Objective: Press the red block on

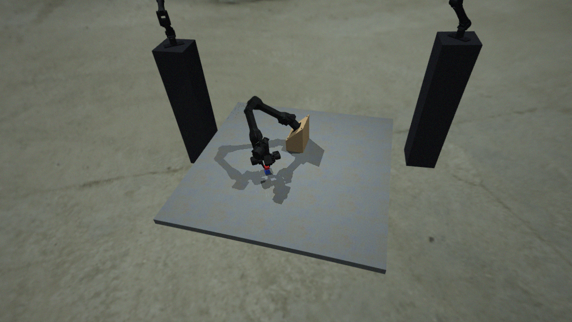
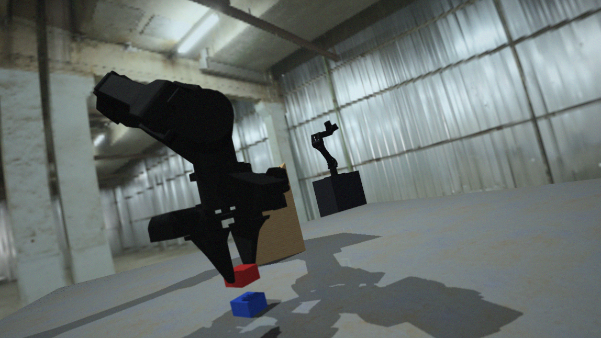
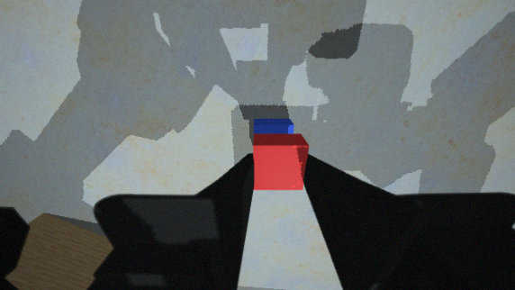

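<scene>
My jaws grip the red block [image 1: 266,167] [image 2: 247,275] [image 3: 277,167] by opposite sides, above the blue block [image 1: 267,172] [image 2: 248,304] [image 3: 272,126]; it appears light and rigid, so maintain this side hold, pressing straight down.

Using the blue block [image 1: 267,172] [image 2: 248,304] [image 3: 273,126] as landmark. Directly above it: small open gap in the exterior view, then the red block [image 1: 266,167] [image 2: 243,275] [image 3: 278,167] between the jaws [image 1: 266,165] [image 2: 243,273], which fill the space higher up. Wooden wedge [image 1: 295,142] [image 2: 282,233] [image 3: 63,252] stands behind it, well apart, blocking low passage there. Open room over the bench [image 1: 340,208] [image 2: 483,244] [image 3: 180,153] on its side away from the wedge. Dark pillars [image 1: 182,91] [image 1: 442,99] are well apart from it, beyond the bench edges.
</scene>
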Available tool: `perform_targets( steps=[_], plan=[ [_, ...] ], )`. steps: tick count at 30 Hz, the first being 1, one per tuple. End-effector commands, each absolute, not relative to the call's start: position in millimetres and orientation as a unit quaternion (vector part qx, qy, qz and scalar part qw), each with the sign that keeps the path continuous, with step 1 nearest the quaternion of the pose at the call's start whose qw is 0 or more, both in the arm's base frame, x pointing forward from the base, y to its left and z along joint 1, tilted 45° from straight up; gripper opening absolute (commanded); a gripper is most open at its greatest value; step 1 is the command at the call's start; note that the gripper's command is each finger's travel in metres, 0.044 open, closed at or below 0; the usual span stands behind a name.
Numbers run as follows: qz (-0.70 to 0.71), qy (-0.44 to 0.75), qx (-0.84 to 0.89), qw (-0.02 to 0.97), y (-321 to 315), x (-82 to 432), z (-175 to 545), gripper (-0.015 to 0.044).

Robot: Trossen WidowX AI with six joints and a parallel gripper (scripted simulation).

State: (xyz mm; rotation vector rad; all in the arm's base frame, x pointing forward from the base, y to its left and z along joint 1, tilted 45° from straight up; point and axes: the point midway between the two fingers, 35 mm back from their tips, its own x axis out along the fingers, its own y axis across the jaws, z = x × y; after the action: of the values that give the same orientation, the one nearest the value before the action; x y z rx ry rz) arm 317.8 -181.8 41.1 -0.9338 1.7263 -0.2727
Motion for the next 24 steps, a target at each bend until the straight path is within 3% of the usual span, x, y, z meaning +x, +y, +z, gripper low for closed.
perform_targets(
  steps=[1, 24],
  plan=[
    [-0.113, 0.731, -0.396, 0.544, -186.6, 315.7, 35.3, 0.0000],
    [-0.113, 0.731, -0.396, 0.544, -195.1, 315.8, 26.7, 0.0000]
  ],
)
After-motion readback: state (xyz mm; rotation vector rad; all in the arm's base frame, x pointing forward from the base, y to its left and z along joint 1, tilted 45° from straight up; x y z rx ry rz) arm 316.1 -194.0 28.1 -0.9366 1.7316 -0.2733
